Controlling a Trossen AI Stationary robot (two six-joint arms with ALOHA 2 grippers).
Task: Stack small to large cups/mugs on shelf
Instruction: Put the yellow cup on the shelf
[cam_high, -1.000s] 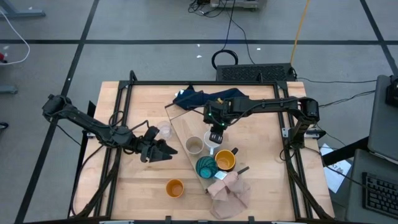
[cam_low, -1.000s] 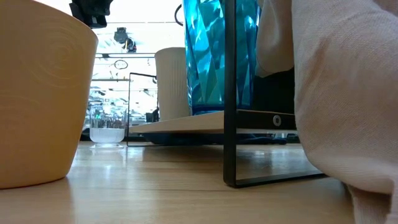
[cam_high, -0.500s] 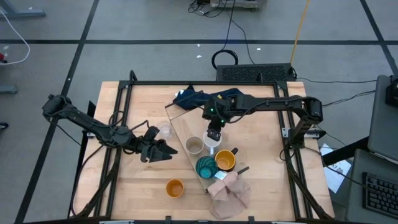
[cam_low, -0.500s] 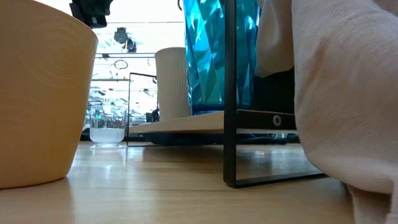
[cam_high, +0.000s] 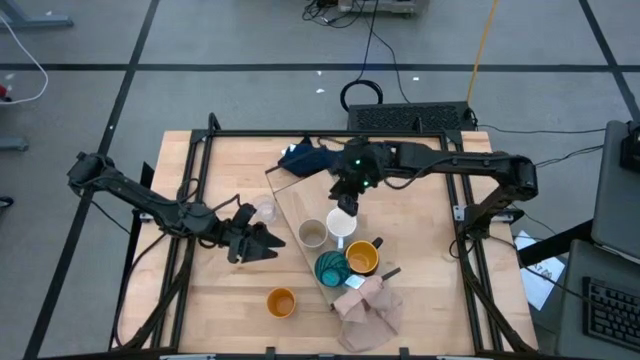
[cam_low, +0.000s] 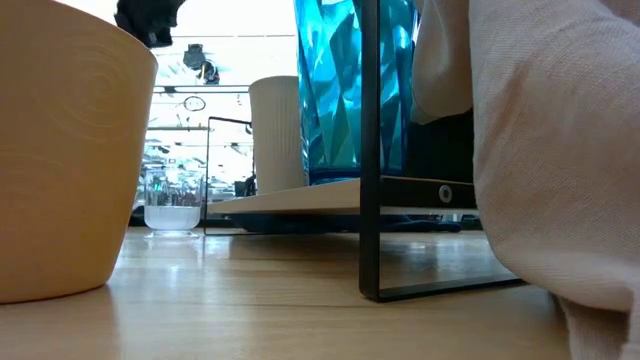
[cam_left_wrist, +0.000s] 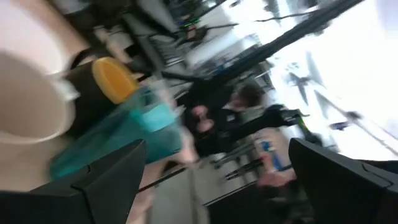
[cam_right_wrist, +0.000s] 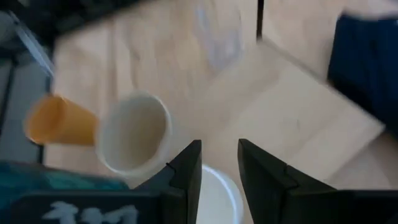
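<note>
Wooden table (cam_high: 420, 270): shelf (cam_high: 295, 200), orange cup (cam_high: 281, 302), clear glass (cam_high: 264, 211), blue cloth (cam_high: 310, 156), beige cloth (cam_high: 368, 308).

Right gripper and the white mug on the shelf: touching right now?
Apart. In the high view the right gripper sits beyond the white mug, with its fingertips lifted clear above the far rim; its wrist view shows empty, parted fingers.

Both arms are black and thin, made of long tubes with round joints. The right arm (cam_high: 440, 165) shows a tiny green light. Its fingers (cam_right_wrist: 186, 171) are dark, flat and blocky.
</note>
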